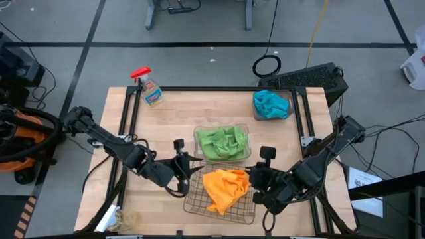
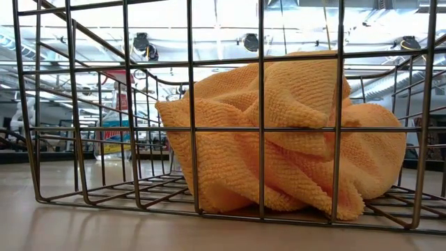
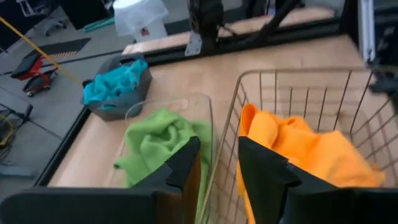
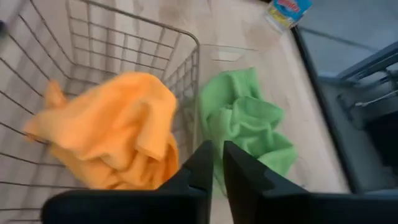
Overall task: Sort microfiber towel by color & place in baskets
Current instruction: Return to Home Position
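1. Three heaps of microfiber towel sit sorted by colour: yellow-orange cloths [image 1: 224, 187] in the copper wire basket [image 1: 194, 200] at the near edge of the table [image 1: 166, 126], lime green cloths [image 1: 221, 141] in the clear basket [image 1: 198, 135] just behind it, and teal-blue cloths [image 1: 267, 103] in the tinted basket [image 1: 287, 106] at the far right corner.
2. Each heap is too crumpled to show whether it is one cloth or two.
3. Also counted: three baskets, one spray bottle [image 1: 151, 91] at the far left, and no loose cloth on the tabletop.
4. Soft, light and limp, the cloths look likely to sag and drape when lifted. A pinch on a raised fold at the top of a heap would be the surest hold, and the looped pile may snag on the wire.
5. Left gripper [image 3: 219, 152] hangs beside the wire basket's left wall, fingers apart and empty.
6. Right gripper [image 4: 217, 152] hangs at the basket's right side, fingers drawn almost together on nothing.
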Controlling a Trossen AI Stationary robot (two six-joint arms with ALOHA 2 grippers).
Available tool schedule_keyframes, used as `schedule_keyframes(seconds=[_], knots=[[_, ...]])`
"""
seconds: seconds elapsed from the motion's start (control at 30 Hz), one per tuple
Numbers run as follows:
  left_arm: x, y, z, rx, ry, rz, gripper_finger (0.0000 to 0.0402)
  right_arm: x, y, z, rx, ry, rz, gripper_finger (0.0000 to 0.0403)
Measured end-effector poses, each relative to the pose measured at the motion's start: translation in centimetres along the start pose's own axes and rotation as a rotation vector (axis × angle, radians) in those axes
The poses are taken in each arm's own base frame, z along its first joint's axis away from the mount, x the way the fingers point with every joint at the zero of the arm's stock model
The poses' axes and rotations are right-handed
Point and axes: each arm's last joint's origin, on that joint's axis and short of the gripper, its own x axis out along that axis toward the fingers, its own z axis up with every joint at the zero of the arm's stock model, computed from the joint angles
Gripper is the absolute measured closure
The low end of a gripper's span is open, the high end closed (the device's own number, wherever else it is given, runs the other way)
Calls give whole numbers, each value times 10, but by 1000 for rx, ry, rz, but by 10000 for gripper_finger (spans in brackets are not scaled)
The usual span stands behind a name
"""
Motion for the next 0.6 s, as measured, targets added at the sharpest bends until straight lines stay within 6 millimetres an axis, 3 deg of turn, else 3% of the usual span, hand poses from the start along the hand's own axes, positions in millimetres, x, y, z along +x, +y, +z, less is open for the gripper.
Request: schedule_keyframes(seconds=[0.13,0.27,0.6], knots=[[3,-6,-8,-7,-41,-41,338,5,-5,-15,-31,-3,-41,398],[6,-10,-15,-20,-59,-73,392,5,-12,-25,-26,-31,-24,399],[6,-12,-17,-1,-72,-78,389,2,-34,-56,-3,-169,57,402]])
